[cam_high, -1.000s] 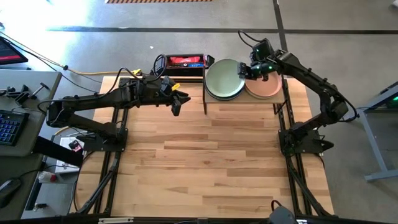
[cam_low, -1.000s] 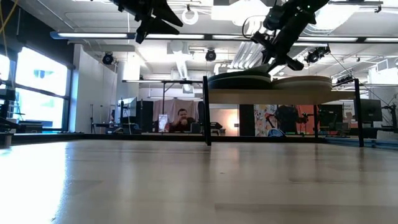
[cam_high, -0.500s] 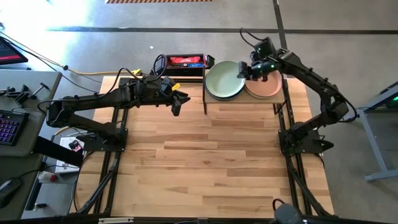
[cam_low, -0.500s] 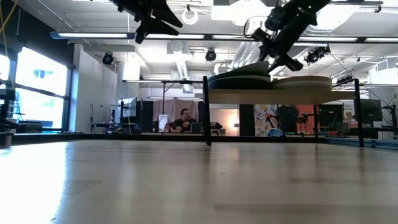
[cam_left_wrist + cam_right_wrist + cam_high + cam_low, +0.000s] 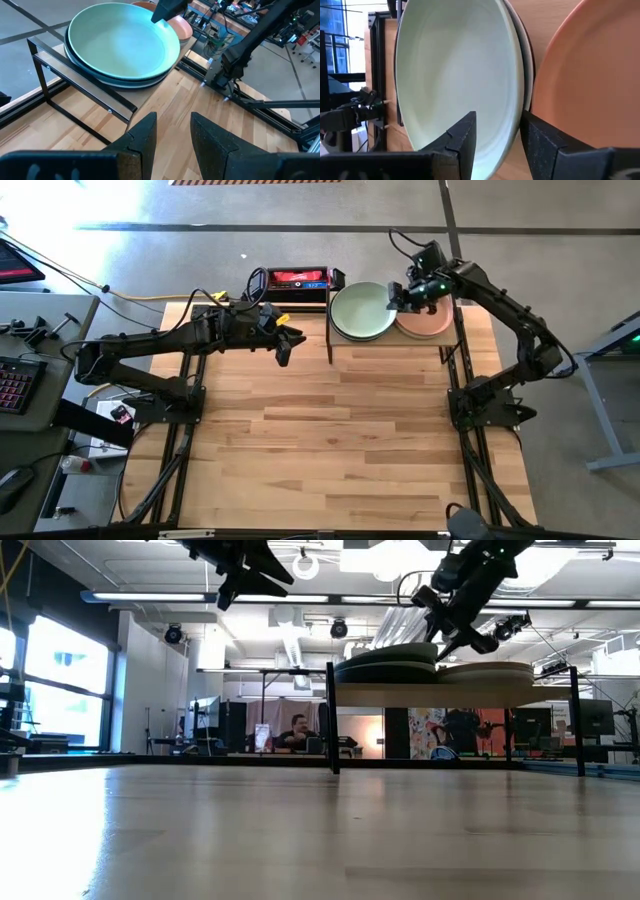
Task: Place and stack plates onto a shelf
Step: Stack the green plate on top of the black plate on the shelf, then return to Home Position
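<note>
Lower plates (image 5: 120,82) under the pale green plate (image 5: 122,42), mostly hidden.

Overhead, table-level, two wrist cameras

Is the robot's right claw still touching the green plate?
Cannot tell. In the right wrist view the right gripper is open, with jaws either side of the green plate's rim; no contact or gap shows plainly.

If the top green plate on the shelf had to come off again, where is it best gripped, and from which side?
Probably by its raised rim. The green plate lies flat on a stack on the shelf, so only the thin edge offers a pinch. The edge toward the peach plate, where the right gripper hovers, looks crowded; the front edge facing the table seems freer.
</note>
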Motion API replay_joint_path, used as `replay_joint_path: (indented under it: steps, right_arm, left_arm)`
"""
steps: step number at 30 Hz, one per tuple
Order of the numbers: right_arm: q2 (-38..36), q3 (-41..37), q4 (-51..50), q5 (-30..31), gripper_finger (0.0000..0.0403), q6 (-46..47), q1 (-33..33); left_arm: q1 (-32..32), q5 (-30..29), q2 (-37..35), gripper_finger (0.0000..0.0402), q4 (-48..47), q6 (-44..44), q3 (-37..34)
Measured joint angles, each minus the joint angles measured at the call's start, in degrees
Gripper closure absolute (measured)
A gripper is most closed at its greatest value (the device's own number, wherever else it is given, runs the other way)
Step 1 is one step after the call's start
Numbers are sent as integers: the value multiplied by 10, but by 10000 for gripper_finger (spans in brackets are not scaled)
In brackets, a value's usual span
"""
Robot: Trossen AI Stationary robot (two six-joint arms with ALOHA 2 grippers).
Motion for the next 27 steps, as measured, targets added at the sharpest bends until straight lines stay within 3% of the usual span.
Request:
replay_joint_path:
  steps: [20, 27]
  right_arm:
    - [-43, 0, -20, 50, 274, -10, 15]
    - [-51, 0, -19, 20, 275, -49, 52]
  left_arm:
    - [0, 0, 0, 296, 0, -1, 0]
    - [0, 13, -5, 296, -1, 9, -1]
